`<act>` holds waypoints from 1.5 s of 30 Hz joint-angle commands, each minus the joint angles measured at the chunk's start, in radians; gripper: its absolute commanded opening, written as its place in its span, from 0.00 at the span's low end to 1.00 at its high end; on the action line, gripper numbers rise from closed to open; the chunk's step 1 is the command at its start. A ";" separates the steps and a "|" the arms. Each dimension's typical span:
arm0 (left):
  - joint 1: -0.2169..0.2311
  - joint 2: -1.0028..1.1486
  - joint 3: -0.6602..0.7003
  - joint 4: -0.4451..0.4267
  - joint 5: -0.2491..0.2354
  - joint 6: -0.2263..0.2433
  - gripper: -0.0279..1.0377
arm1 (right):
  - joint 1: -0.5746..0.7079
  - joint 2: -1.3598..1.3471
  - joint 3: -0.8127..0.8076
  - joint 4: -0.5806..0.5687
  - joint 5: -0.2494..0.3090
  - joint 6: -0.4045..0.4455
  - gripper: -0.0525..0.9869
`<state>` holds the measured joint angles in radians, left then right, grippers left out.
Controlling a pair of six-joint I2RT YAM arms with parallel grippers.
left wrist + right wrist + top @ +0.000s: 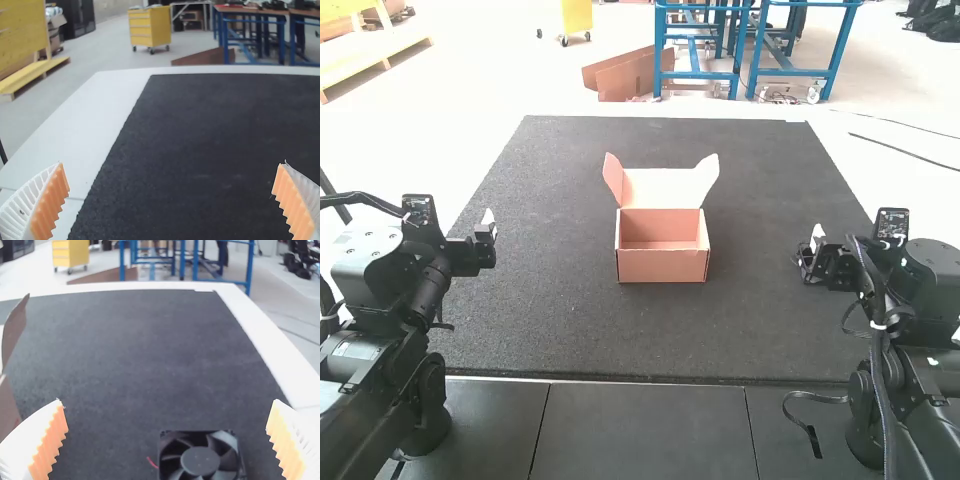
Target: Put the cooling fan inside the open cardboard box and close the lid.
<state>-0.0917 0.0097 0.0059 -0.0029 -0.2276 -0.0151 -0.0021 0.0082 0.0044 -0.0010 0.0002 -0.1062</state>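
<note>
The brown cardboard box [661, 258] stands in the middle of the black mat [550, 300], its lid [660, 187] swung up at the back with both side flaps spread. A black square cooling fan [201, 457] lies flat on the mat at the right, a thin red wire at its side. My right gripper [166, 407] is open well above the mat, its orange pads wide on either side of the fan and not touching it. The box edge [12, 331] shows beside it. My left gripper [170, 170] is open over bare mat at the left, holding nothing.
The mat covers most of the white table [85, 125]. Open mat lies between each gripper and the box. Both arm bases [380, 300] stand at the near edge.
</note>
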 commanded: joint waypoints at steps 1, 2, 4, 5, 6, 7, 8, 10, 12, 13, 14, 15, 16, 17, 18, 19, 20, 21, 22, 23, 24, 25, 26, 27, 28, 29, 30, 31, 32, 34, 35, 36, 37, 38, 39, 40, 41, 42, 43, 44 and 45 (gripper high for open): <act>-0.006 -0.011 -0.007 0.012 0.013 0.010 0.93 | -0.006 -0.010 -0.004 -0.005 -0.005 -0.010 0.93; -0.008 -0.011 -0.007 0.011 0.013 0.010 0.93 | -0.007 -0.010 -0.006 -0.007 -0.005 -0.010 0.93; -0.008 -0.011 -0.007 0.011 0.013 0.010 0.93 | -0.007 -0.010 -0.004 -0.007 -0.005 -0.010 0.93; -0.008 -0.011 -0.007 0.011 0.013 0.010 0.93 | -0.007 -0.010 -0.006 -0.007 -0.005 -0.010 0.93; -0.008 -0.010 -0.007 0.011 0.013 0.010 0.93 | -0.007 -0.011 -0.004 -0.007 -0.005 -0.010 0.93; -0.006 -0.010 -0.007 0.011 0.013 0.010 0.93 | -0.007 -0.011 -0.004 -0.007 -0.005 -0.010 0.93; -0.008 -0.010 -0.006 0.011 0.013 0.010 0.93 | -0.007 -0.010 -0.004 -0.007 -0.005 -0.010 0.93; -0.008 -0.011 -0.007 0.011 0.013 0.010 0.93 | -0.009 -0.011 -0.004 -0.007 -0.005 -0.010 0.93; -0.008 -0.011 -0.007 0.011 0.013 0.010 0.93 | -0.007 -0.010 -0.006 -0.007 -0.005 -0.010 0.93; -0.008 -0.011 -0.007 0.011 0.013 0.010 0.93 | -0.009 -0.011 -0.004 -0.007 -0.005 -0.009 0.93; -0.008 -0.011 -0.007 0.011 0.013 0.010 0.93 | -0.007 -0.011 -0.004 -0.007 -0.005 -0.010 0.93; -0.008 -0.010 -0.007 0.011 0.013 0.010 0.93 | -0.009 -0.011 -0.004 -0.007 -0.005 -0.010 0.93; -0.006 -0.011 -0.007 0.011 0.013 0.010 0.93 | -0.009 -0.011 -0.006 -0.007 -0.005 -0.010 0.93; -0.006 -0.010 -0.007 0.011 0.013 0.010 0.93 | -0.009 -0.011 -0.006 -0.007 -0.005 -0.010 0.93; -0.008 -0.010 -0.007 0.011 0.013 0.010 0.93 | -0.007 -0.011 -0.004 -0.008 -0.005 -0.010 0.93; -0.008 -0.010 -0.006 0.011 0.013 0.010 0.93 | -0.007 -0.010 -0.004 -0.007 -0.005 -0.010 0.93; -0.006 -0.010 -0.007 0.012 0.013 0.010 0.93 | -0.007 -0.011 -0.004 -0.007 -0.005 -0.010 0.93; -0.008 -0.011 -0.006 0.011 0.013 0.010 0.93 | -0.009 -0.011 -0.004 -0.007 -0.005 -0.010 0.93; -0.008 -0.010 -0.007 0.012 0.013 0.010 0.93 | -0.009 -0.011 -0.004 -0.008 -0.005 -0.010 0.93; -0.006 -0.011 -0.006 0.011 0.013 0.010 0.93 | -0.007 -0.010 -0.004 -0.008 -0.005 -0.010 0.93; -0.008 -0.010 -0.007 0.014 0.013 0.010 0.93 | -0.009 -0.010 -0.004 -0.008 -0.005 -0.010 0.93; -0.006 -0.010 -0.007 0.015 0.013 0.010 0.93 | -0.007 -0.011 -0.004 -0.005 -0.005 -0.007 0.93; -0.006 -0.010 -0.007 0.018 0.014 0.009 0.93 | -0.007 -0.011 -0.004 -0.001 -0.005 -0.003 0.93; -0.006 -0.010 -0.007 0.023 0.014 0.009 0.93 | -0.007 -0.010 -0.004 0.009 -0.005 0.007 0.93; -0.006 -0.011 -0.007 0.026 0.014 0.009 0.93 | -0.009 -0.010 -0.004 0.019 -0.005 0.013 0.93; -0.006 -0.010 -0.006 0.038 0.014 0.009 0.93 | -0.009 -0.010 -0.004 0.025 -0.005 0.016 0.93; -0.006 -0.011 -0.006 0.060 0.014 0.007 0.93 | -0.009 -0.010 -0.004 0.025 -0.005 0.016 0.93; -0.006 -0.011 -0.007 0.075 0.014 0.007 0.93 | -0.009 -0.010 -0.004 0.035 -0.003 0.016 0.93; -0.008 -0.010 -0.006 0.089 0.016 0.009 0.93 | -0.009 -0.010 -0.004 0.050 -0.002 0.017 0.93; -0.006 -0.010 -0.006 0.121 0.028 0.009 0.93 | -0.009 -0.010 -0.004 0.079 -0.002 0.016 0.93; -0.006 -0.011 -0.006 0.139 0.042 0.009 0.93 | -0.007 -0.010 -0.004 0.102 0.001 0.016 0.93; -0.008 -0.010 -0.006 0.161 0.051 0.009 0.93 | -0.007 -0.011 -0.004 0.128 0.004 0.016 0.93; -0.008 -0.010 -0.006 0.188 0.056 0.009 0.93 | -0.007 -0.011 -0.004 0.156 0.004 0.016 0.93; -0.008 -0.010 -0.006 0.213 0.060 0.009 0.93 | -0.007 -0.011 -0.004 0.190 0.003 0.016 0.93; -0.008 -0.010 -0.004 0.233 0.065 0.010 0.93 | -0.007 -0.011 -0.006 0.220 0.001 0.016 0.93; -0.008 -0.010 -0.001 0.241 0.079 0.012 0.93 | -0.007 -0.011 -0.004 0.246 0.000 0.014 0.93; -0.008 -0.010 0.003 0.239 0.085 0.012 0.93 | -0.007 -0.011 -0.004 0.266 -0.002 0.014 0.93; -0.008 -0.010 0.008 0.236 0.086 0.014 0.93 | -0.007 -0.010 0.000 0.276 -0.002 0.014 0.93; -0.008 -0.010 0.014 0.236 0.093 0.014 0.93 | -0.007 -0.010 0.006 0.274 -0.002 0.014 0.93; -0.008 -0.010 0.023 0.233 0.103 0.012 0.93 | -0.007 -0.010 0.011 0.274 0.001 0.013 0.93; -0.008 -0.008 0.039 0.222 0.105 0.012 0.93 | -0.007 -0.010 0.017 0.274 0.003 0.014 0.93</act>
<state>-0.0917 0.0097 0.0067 0.2218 -0.1596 -0.0147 -0.0021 0.0078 0.0044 0.2604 0.0006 -0.0975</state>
